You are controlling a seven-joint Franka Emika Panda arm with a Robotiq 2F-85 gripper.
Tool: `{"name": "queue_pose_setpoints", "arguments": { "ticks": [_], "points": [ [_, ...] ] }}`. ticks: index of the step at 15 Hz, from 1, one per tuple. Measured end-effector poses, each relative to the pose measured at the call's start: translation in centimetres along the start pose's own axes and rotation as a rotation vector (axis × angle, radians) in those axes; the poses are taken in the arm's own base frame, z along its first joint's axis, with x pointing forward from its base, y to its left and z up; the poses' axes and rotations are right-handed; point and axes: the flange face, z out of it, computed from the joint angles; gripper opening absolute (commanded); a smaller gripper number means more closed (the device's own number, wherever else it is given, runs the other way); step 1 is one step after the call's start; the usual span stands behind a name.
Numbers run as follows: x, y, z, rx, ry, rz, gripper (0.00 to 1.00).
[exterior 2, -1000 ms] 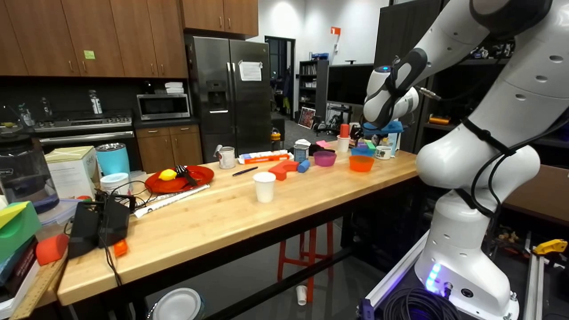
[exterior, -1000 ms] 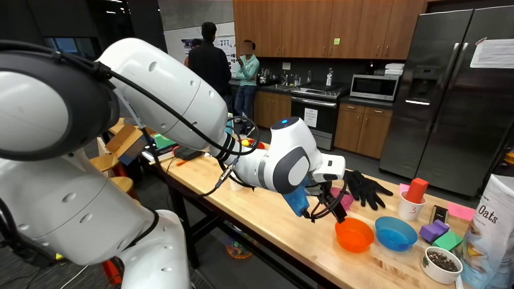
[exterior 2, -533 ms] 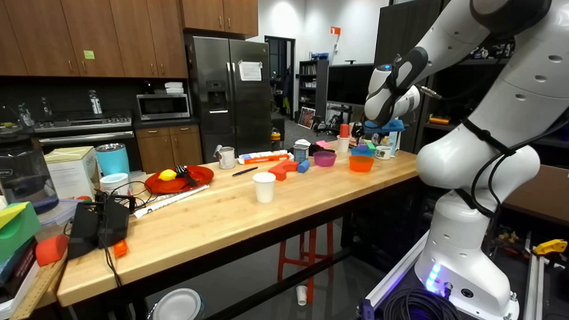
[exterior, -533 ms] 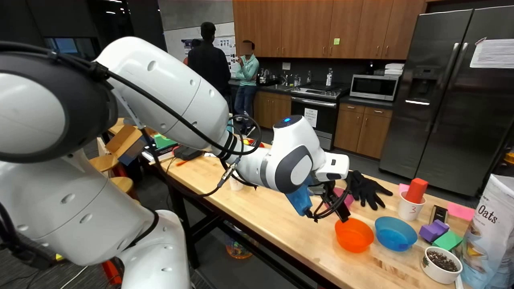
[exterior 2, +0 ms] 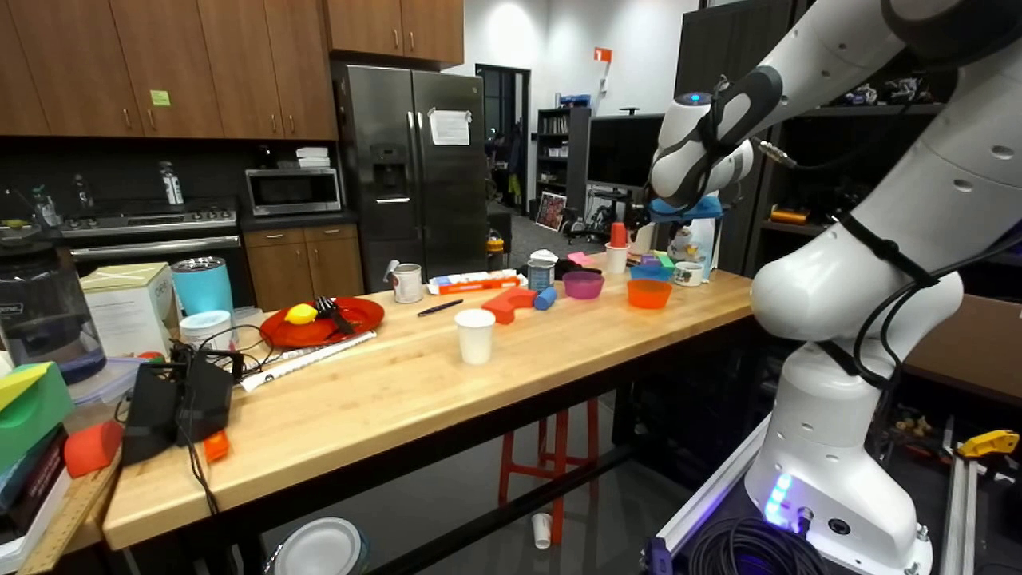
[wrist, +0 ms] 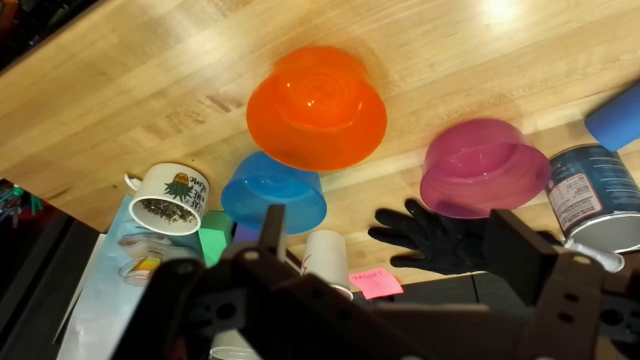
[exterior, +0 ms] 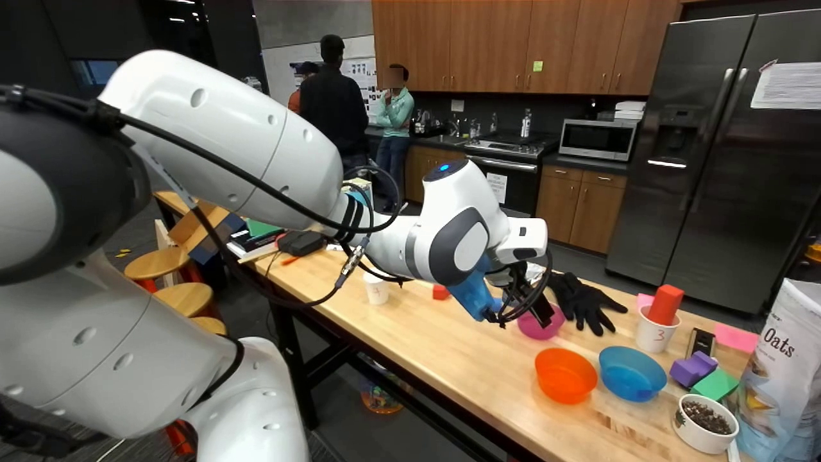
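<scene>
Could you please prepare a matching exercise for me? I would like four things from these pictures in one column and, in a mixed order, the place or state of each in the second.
Things:
1. Gripper
2. Pink bowl
3. White mug
4. Red plate

Places or states:
A. Bears a yellow lemon-shaped thing
B. Open, holding nothing
C. Contains loose dark material
D. Beside a black glove

Right pairs: 1-B, 2-D, 3-C, 4-A

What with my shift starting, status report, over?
Fingers open, nothing held. Orange bowl, blue bowl and magenta bowl upright on wooden table. Black glove beside magenta bowl, possibly in the way.
</scene>
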Motion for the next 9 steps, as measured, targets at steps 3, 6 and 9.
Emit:
{"name": "queue_pose_setpoints", "arguments": {
  "ticks": [3, 6, 9],
  "points": [
    [0.0, 0.0, -0.1, 0.000, 0.000, -0.002, 1.00],
    [0.0, 0.5, 0.4, -0.010, -0.009, 0.034, 1.00],
    [0.0, 2.3, 1.5, -0.041, -0.029, 0.120, 1.00]
  ]
}}
